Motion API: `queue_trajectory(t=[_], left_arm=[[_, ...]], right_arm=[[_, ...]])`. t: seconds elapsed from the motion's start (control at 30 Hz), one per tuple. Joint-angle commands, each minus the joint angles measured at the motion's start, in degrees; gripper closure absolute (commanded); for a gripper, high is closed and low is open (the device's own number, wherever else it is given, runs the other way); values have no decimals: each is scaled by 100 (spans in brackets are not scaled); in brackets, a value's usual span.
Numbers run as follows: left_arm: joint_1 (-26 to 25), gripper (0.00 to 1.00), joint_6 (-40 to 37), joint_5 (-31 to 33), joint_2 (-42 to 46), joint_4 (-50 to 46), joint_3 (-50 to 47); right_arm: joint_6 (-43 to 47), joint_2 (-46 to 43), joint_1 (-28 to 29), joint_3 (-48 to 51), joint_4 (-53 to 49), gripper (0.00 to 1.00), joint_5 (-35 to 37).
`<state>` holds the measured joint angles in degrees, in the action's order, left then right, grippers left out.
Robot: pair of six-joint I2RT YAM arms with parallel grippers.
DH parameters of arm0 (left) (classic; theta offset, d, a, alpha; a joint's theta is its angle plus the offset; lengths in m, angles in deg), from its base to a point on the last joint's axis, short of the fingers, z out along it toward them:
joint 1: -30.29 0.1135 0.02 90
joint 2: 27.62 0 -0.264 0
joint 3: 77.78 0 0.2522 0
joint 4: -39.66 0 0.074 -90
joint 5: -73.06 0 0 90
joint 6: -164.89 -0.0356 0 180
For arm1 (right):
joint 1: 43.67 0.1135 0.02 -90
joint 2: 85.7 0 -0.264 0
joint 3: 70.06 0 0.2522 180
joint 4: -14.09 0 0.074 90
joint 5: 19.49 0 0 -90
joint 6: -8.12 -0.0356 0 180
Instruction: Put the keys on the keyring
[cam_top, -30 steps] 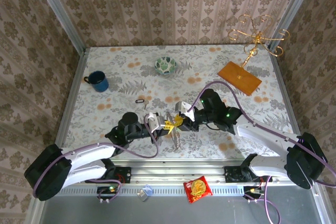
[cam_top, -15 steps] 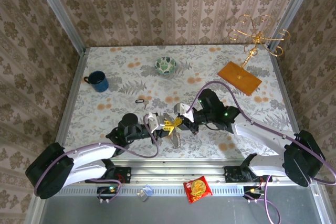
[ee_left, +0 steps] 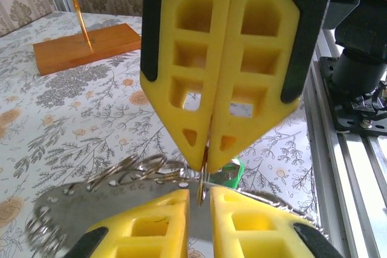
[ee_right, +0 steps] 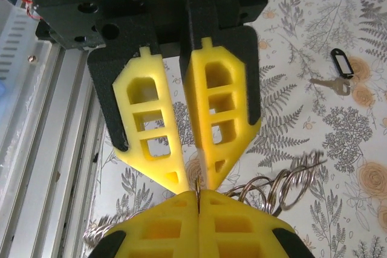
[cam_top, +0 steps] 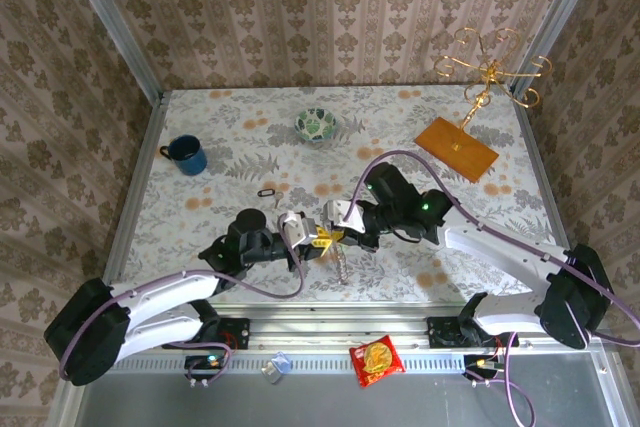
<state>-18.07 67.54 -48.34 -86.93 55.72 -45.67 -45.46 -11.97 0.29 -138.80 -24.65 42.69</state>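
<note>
On the tabletop, the left gripper and right gripper meet tip to tip near its front edge, lifted clear of the surface. The right fingers are pressed fully together on the keyring, seen edge-on as a thin brownish wire coming out of their tips. The left fingers leave only a slim gap, and the same wire runs into it, apparently loose. A tangle of silvery rings hangs just beside that grip, with a green-headed key behind it. I cannot tell whether that key is threaded yet. A silver key lies on the tabletop by a black tag, well apart from both grippers, so the task looks unfinished.
</note>
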Motion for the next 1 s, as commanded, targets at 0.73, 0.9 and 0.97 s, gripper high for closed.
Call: queue_trajectory(t=[0.73, 0.9, 0.97], left_arm=[[-10, 100, -18, -315, -238, 478, -16], [-25, 100, -29, -333, -249, 517, -24], [-29, 100, -29, -328, -231, 508, -25]], right_arm=[[-1401, -995, -327, 985, 777, 71, -3], [-1675, -1090, -325, 1403, 1148, 71, 33], [-1706, -1018, -327, 1452, 1243, 71, 11]])
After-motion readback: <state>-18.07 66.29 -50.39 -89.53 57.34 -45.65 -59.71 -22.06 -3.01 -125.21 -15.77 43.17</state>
